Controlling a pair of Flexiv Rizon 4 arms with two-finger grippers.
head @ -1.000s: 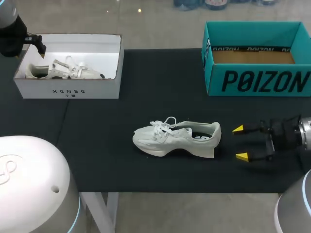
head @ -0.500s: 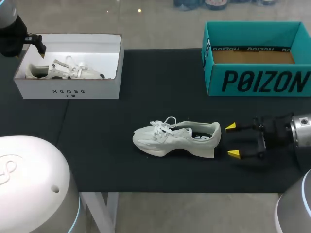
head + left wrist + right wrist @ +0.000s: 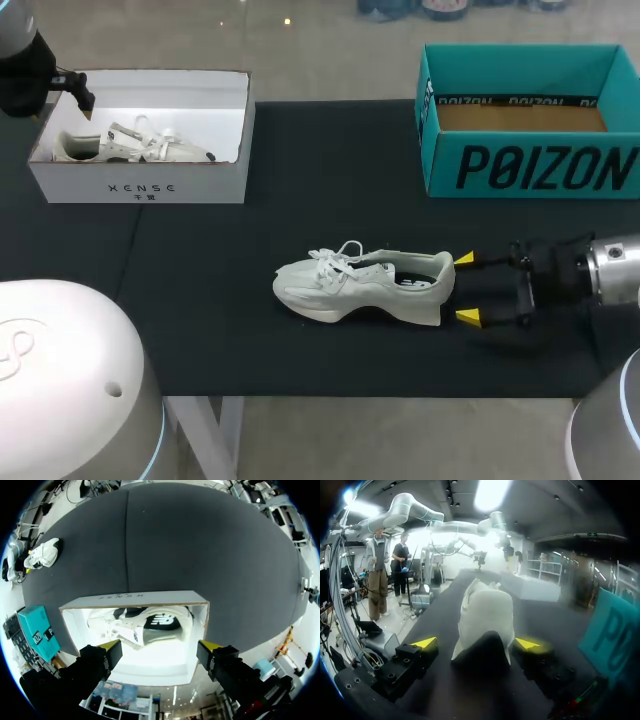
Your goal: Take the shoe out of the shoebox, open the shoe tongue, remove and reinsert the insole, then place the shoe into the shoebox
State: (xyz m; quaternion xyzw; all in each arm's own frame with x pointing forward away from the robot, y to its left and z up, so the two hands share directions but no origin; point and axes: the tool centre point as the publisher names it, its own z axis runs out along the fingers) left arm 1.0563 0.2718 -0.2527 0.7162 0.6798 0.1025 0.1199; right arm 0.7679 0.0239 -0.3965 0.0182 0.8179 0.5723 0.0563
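Black table under everything, seen from the head view. Open teal shoebox at roughly 2 o'clock from the table's middle, upright, brown floor showing inside. Open white shoebox at roughly 10 o'clock, well apart from the teal one, with a second shoe lying inside on its side.

White shoe near the table's middle, out of both boxes, standing on its sole, toe toward 9 o'clock, heel toward 3 o'clock, laces loose over the tongue, dark insole visible through the opening.

Right gripper at 3 o'clock from the shoe, just beside the heel, fingers spread wide with one yellow tip toward 1 o'clock of the heel and the other toward 5 o'clock. From the right wrist view, heel of the shoe straight ahead, in the gap between the spread tips of the right gripper; contact with the heel impossible to tell, nothing pinched.

Left gripper above the white shoebox, fingers spread, holding nothing, second shoe below it in the box
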